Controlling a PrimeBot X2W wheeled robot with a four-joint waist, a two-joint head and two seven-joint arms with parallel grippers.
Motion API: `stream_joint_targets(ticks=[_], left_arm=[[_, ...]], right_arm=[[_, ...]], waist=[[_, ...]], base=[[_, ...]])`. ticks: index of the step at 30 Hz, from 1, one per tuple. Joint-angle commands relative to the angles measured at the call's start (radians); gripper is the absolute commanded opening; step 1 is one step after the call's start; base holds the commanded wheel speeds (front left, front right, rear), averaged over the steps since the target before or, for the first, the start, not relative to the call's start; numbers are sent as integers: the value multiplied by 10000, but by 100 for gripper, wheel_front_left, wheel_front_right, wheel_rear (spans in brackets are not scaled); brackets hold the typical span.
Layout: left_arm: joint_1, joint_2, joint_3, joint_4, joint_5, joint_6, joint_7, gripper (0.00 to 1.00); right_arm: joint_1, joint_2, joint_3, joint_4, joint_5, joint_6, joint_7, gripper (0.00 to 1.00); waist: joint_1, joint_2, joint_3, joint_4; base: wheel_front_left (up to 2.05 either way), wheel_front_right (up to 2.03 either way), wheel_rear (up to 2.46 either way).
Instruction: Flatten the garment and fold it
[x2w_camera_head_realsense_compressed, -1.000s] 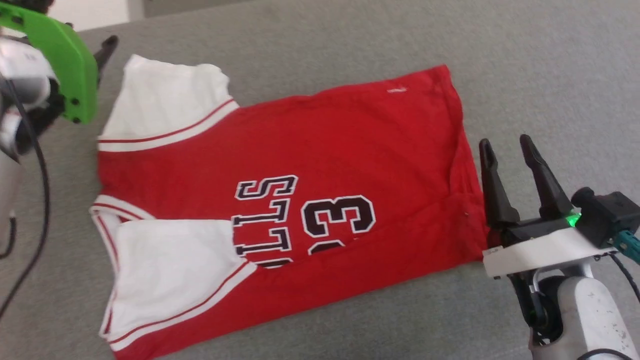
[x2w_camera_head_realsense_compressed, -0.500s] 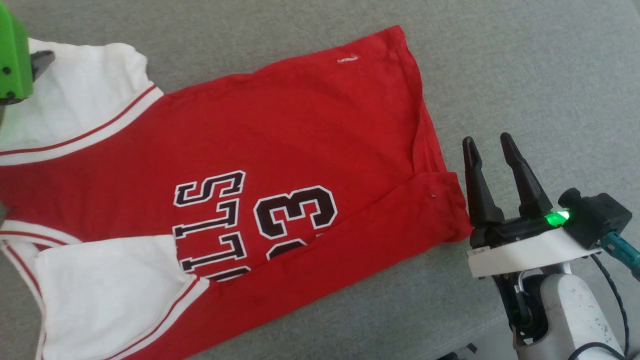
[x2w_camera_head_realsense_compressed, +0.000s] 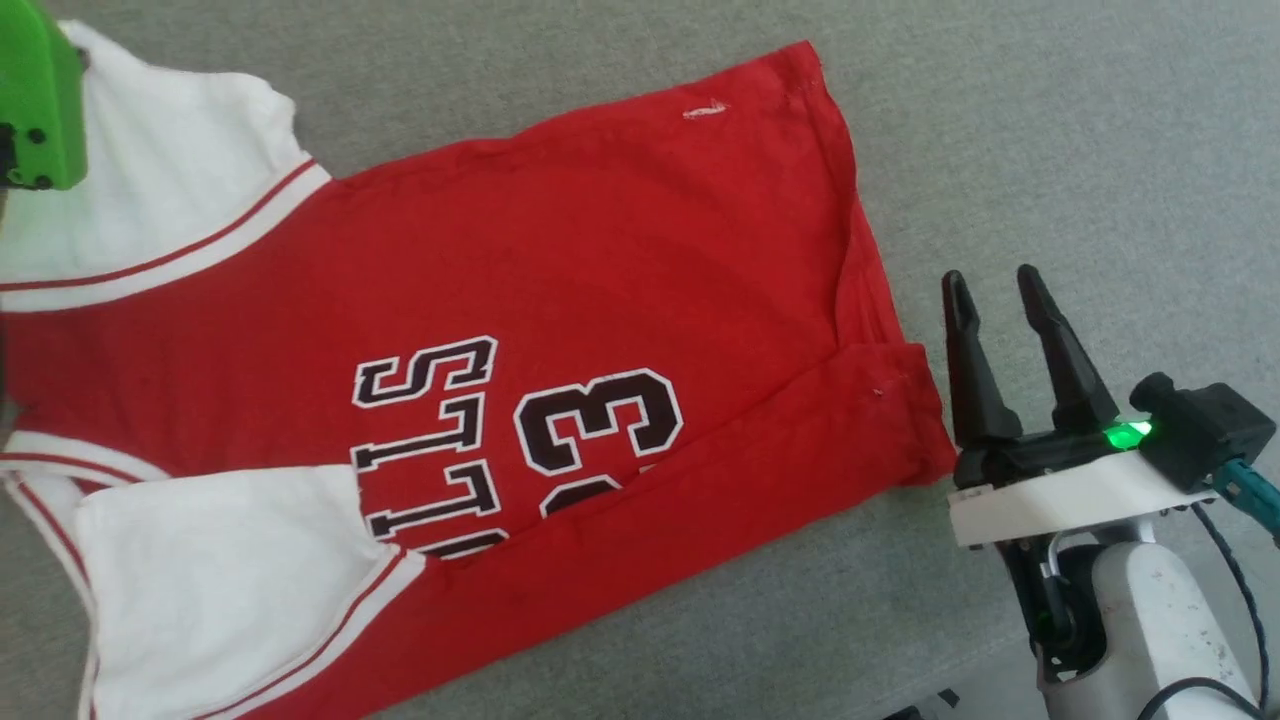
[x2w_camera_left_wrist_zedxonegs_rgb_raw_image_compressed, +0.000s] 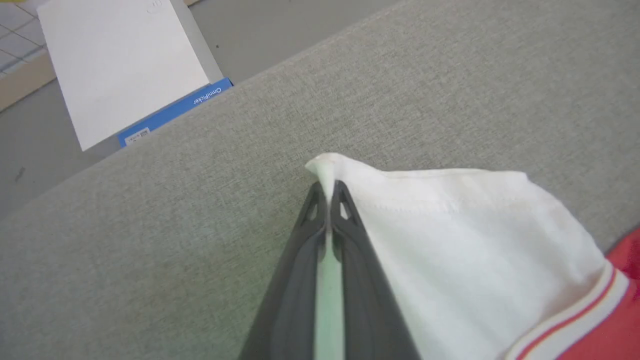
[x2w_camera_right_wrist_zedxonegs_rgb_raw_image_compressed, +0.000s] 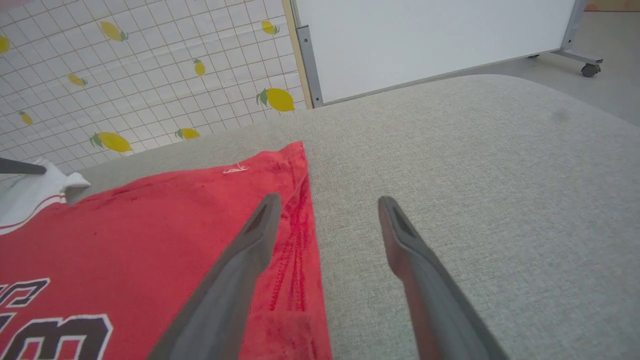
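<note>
One red, white-sleeved jersey shirt (x2w_camera_head_realsense_compressed: 600, 270) laid on grey fabric bench (x2w_camera_head_realsense_compressed: 1050, 120).
One sleeve corner (x2w_camera_left_wrist_zedxonegs_rgb_raw_image_compressed: 320, 162) is pinched by left gripper (x2w_camera_left_wrist_zedxonegs_rgb_raw_image_compressed: 327, 187) jaws; right gripper (x2w_camera_head_realsense_compressed: 992, 280) jaws are held apart.

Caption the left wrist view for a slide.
Left end effector shut on a white sleeve corner of the garment, grey fabric surface behind.

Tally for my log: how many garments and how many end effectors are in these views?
Garments: 1, the red garment.
End effectors: 2, the left end effector pinching its white sleeve, the right end effector open beside the hem.
Total: 3.
</note>
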Motion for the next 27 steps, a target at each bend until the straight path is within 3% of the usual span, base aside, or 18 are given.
stream_joint_targets(ticks=[1,7,13,21,27], left_arm=[[190,-13,-85,-137,132,-62,-327,0],[977,-427,-168,-704,-92,-121,-1982,0],[1810,-709,-265,-1698,165,-7,-3456,0],[2763,-846,-482,-3929,763,634,-4606,0],[3316,-669,-536,-5709,1033,1140,-4785,0]], right_arm=[[-156,22,-111,-63,-143,-15,88,100],[-269,-255,-398,-357,-619,-15,1772,100],[-1023,-1516,-283,-548,-528,-15,4387,100],[-2824,-3436,287,8,89,-15,8609,100],[-4435,-4139,856,841,510,-15,10293,100]], waist=[[-1,0,-319,318],[-1,0,-1172,1156],[-1,0,-1649,1913],[-1,0,-1509,2872],[-1,0,-1029,3512]], base=[[0,0,0],[0,0,0],[0,0,0],[0,0,0],[0,0,0]])
